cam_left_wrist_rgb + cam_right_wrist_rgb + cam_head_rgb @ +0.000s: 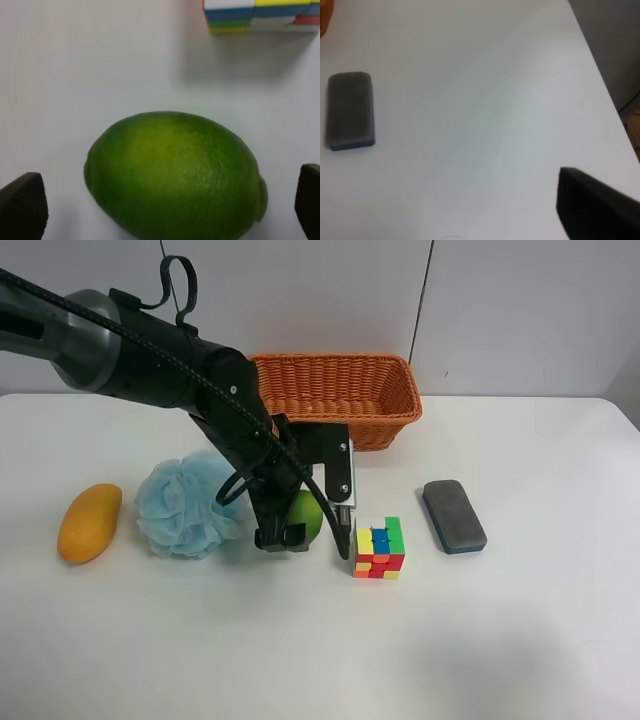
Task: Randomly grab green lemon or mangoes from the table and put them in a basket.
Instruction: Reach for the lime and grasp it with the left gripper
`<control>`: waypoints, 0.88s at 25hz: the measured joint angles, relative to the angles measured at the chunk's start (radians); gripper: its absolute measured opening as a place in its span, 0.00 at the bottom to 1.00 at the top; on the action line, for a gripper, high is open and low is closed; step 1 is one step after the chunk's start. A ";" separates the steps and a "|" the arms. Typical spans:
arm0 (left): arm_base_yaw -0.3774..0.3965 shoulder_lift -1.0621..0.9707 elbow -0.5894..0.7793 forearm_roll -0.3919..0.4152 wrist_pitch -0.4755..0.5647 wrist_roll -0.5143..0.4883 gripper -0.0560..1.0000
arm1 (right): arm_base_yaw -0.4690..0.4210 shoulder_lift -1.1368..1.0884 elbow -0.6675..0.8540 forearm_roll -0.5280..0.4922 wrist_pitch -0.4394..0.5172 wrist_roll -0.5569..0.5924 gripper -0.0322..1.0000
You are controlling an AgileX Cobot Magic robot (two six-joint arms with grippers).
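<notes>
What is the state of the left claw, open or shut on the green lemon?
Open. The left claw has both fingertips clear of the green lemon, with white table showing between.

in the high view the left gripper (308, 538) hides most of the green lemon (310, 512) between its jaws. the left wrist view's edges cut off its fingertips (22, 207) and the colour cube (260, 15) beyond them. of the right gripper (592, 210) one blurred finger shows, spread untellable.
</notes>
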 joint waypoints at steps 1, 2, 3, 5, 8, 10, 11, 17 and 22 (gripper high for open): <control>0.000 0.008 0.000 -0.004 -0.003 0.002 0.99 | 0.000 0.000 0.000 0.000 0.000 0.000 0.99; 0.000 0.015 0.000 -0.005 -0.008 0.005 0.99 | 0.000 0.000 0.000 0.000 0.000 0.000 0.99; 0.000 0.022 0.000 -0.006 -0.010 0.009 0.99 | 0.000 0.000 0.000 0.000 0.000 0.000 0.99; 0.002 0.035 0.000 -0.007 -0.023 0.009 0.99 | 0.000 0.000 0.000 0.000 0.000 0.000 0.99; 0.015 0.046 0.000 -0.012 -0.037 0.012 0.99 | 0.000 0.000 0.000 0.000 0.000 0.000 0.99; 0.030 0.048 -0.001 -0.012 -0.043 0.012 0.99 | 0.000 0.000 0.000 0.000 0.000 0.000 0.99; 0.034 0.048 -0.002 -0.012 -0.043 0.012 0.99 | 0.000 0.000 0.000 0.000 0.000 0.000 0.99; 0.044 0.048 -0.007 -0.022 -0.045 0.013 0.99 | 0.000 0.000 0.000 0.000 0.000 0.000 0.99; 0.044 0.055 -0.007 -0.053 -0.045 0.014 0.99 | 0.000 0.000 0.000 0.000 0.000 0.000 0.99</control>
